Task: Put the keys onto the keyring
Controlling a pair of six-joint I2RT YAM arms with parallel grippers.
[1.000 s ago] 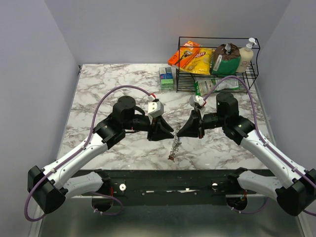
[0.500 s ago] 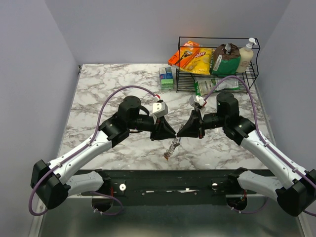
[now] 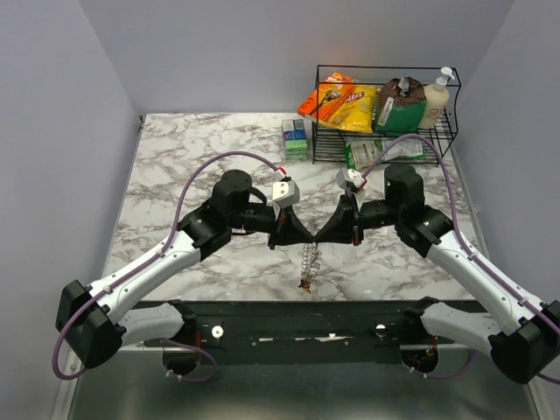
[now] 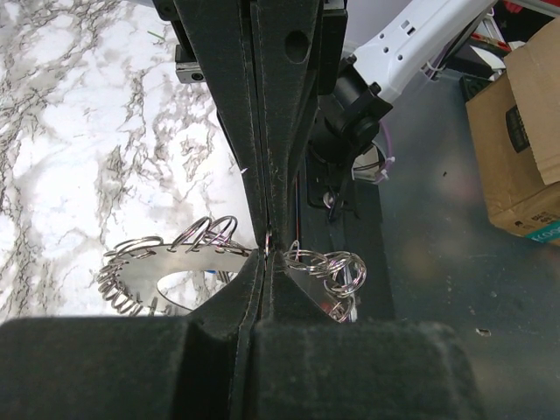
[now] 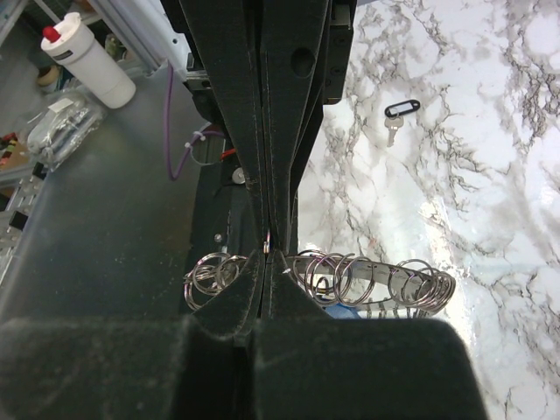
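Left fingers [image 3: 293,229] closed in, clamped keyring [image 3: 307,261] opposite right fingers [image 3: 331,231], likewise clamped on it; ring hung over desk [image 3: 175,175] near edge. Black-tagged key [image 5: 398,121] lay loose on desk; threading unfinished.

I can't read any lettering from here. In the top view, the printed packs at 1 o'clock are too small to make out: the orange pack [image 3: 325,94], the yellow bag [image 3: 357,107] with its red logo, and the green bag [image 3: 398,109]. The same goes for the small boxes [image 3: 296,137] at 12 o'clock. The left wrist view shows a teal label [image 4: 547,232] on a cardboard box [image 4: 521,131] at 4 o'clock, cut off and blurred.
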